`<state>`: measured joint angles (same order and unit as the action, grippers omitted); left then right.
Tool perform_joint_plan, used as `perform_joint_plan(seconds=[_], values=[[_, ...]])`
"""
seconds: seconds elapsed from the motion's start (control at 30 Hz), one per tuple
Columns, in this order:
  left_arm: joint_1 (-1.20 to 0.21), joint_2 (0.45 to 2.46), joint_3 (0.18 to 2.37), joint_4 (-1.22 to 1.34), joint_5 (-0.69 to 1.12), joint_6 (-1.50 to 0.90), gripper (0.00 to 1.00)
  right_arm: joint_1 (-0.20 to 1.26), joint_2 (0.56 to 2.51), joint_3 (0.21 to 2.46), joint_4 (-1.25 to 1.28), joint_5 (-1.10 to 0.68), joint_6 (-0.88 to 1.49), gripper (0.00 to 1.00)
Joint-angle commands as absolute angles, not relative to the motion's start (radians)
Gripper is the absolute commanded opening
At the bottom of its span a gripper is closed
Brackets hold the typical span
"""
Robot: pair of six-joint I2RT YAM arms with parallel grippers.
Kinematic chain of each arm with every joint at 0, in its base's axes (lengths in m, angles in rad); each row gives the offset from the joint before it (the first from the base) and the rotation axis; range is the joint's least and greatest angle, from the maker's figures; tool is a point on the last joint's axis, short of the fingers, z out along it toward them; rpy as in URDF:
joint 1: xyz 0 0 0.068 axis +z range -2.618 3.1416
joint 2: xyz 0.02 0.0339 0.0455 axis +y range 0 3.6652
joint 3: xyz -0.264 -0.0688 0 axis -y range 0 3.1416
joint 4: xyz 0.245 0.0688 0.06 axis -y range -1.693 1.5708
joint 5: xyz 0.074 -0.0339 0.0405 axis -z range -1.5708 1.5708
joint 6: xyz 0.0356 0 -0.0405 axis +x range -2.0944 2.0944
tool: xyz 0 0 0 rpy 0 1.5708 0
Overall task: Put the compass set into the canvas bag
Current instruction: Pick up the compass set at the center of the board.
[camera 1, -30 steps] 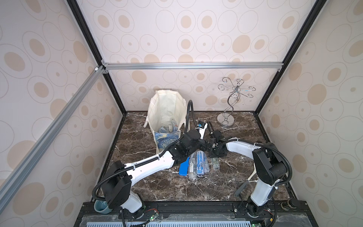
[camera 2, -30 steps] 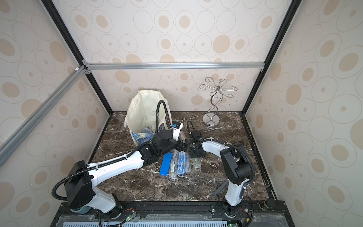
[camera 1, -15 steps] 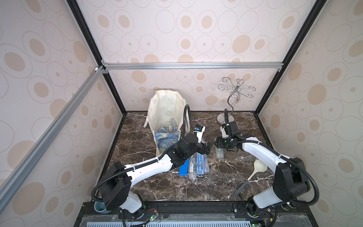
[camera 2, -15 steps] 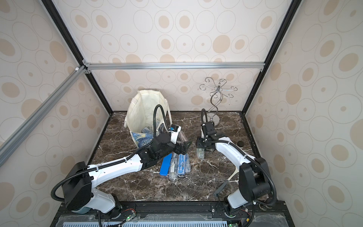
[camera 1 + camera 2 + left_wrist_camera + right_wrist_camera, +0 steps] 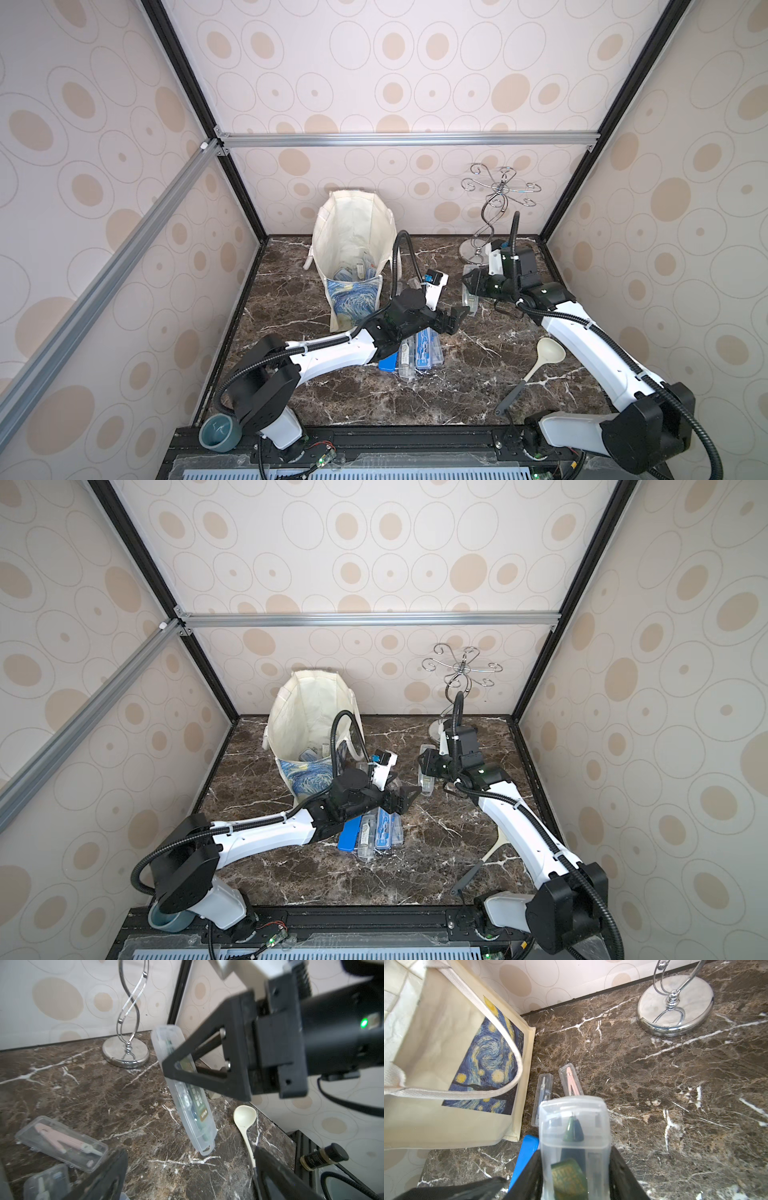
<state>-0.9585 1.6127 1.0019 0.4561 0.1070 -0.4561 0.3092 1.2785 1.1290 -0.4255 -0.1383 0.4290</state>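
Gripping the compass set, right jaws have risen from the pile; left jaws gape.

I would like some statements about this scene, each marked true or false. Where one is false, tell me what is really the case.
1. The right gripper is shut on a clear compass case. True.
2. The left gripper is shut on a blue case. False: it is open and holds nothing.
3. The canvas bag stands upright with its mouth open, and some cases lie inside it. True.
4. The cream ladle lies in the canvas bag. False: it lies on the table, outside the bag.
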Motion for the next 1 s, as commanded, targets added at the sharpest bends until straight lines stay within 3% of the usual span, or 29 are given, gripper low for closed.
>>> perform_joint_plan(seconds=[0.0, 0.33, 0.63, 0.97], values=[[-0.971, 1.646, 1.009, 0.558, 0.145, -0.478, 0.92, 0.302, 1.248, 1.151, -0.412, -0.184, 0.442, 0.42], [-0.971, 1.750, 1.040, 0.719, 0.177, -0.563, 0.81, 0.294, 1.199, 1.106, -0.365, -0.278, 0.476, 0.42], [-0.957, 1.765, 1.018, 0.872, 0.190, -0.656, 0.63, 0.293, 1.181, 1.086, -0.354, -0.297, 0.482, 0.41], [-0.951, 1.799, 1.046, 0.888, 0.220, -0.690, 0.35, 0.293, 1.177, 1.080, -0.347, -0.303, 0.481, 0.41]])
